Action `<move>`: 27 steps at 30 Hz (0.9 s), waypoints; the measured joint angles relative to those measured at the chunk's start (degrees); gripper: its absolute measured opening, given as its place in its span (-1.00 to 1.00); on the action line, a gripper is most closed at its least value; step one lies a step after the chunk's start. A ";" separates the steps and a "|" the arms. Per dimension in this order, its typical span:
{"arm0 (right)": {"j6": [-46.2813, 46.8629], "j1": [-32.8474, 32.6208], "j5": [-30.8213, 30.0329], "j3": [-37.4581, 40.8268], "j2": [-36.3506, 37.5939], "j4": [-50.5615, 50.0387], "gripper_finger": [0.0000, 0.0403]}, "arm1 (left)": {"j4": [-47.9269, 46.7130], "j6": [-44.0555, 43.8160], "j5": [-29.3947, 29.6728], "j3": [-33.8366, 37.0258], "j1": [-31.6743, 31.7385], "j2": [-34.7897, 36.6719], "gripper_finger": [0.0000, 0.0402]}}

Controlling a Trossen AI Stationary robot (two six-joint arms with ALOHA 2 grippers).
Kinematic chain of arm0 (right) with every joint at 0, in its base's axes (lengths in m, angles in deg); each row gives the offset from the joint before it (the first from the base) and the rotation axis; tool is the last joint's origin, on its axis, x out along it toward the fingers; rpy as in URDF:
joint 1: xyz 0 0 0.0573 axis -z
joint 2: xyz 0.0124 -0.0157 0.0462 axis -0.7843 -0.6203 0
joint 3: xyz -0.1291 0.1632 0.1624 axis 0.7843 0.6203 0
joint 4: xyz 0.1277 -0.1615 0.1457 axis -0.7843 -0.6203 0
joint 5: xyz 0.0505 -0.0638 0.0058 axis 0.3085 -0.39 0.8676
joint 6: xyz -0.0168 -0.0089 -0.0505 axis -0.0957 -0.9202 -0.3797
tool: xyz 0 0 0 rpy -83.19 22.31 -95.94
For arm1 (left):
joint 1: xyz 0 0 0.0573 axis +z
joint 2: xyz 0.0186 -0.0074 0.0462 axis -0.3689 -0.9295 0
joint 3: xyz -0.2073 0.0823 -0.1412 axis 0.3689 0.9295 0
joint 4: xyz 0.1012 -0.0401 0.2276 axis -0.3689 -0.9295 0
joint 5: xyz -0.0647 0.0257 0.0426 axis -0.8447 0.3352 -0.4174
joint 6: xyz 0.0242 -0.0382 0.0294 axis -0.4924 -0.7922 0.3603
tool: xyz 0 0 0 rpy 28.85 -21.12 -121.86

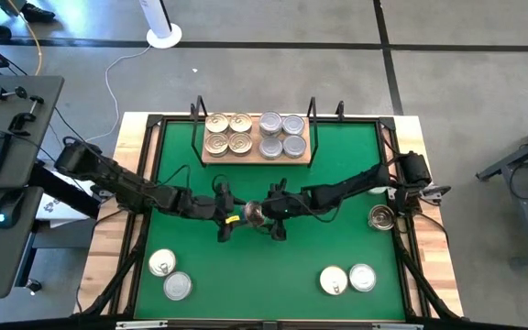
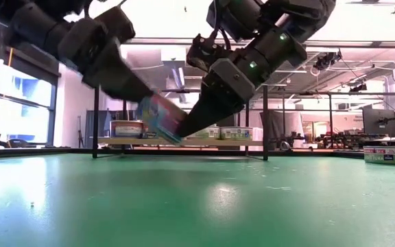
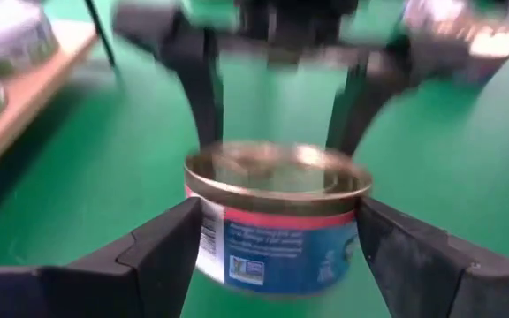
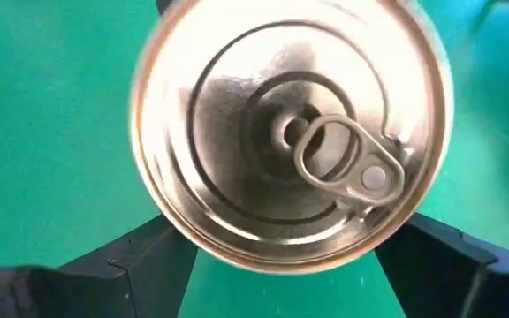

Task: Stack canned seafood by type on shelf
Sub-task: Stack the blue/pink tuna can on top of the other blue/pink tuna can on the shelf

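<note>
The high view looks straight down on the whole table (image 1: 273,266) from well above. The low view sits at mat level, facing across toward the shelf (image 2: 184,142) (and the room behind). Each wrist view looks forward, very near, at one gold-lidded can (image 3: 277,216), which all four views share.

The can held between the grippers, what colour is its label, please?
Blue with a pink upper band, clearest in the left wrist view.

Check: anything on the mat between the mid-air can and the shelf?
Nothing. In the high view, only bare green mat lies between the can, held between both grippers, and the shelf.
</note>
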 joint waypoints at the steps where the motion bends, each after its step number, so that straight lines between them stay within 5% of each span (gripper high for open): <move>1: 0.08 0.23 0.02 -0.33 0.00 -0.80 0.56 | -0.89 -0.12 0.00 0.03 0.00 -0.35 0.40; 17: 1.37 1.04 -1.35 1.45 -0.80 -0.83 0.56 | 2.24 -1.17 0.14 0.14 0.50 -10.90 0.40; 27: 0.33 1.06 -1.31 1.00 -0.11 -3.01 0.56 | 0.47 0.01 0.55 -2.10 0.50 -8.16 0.40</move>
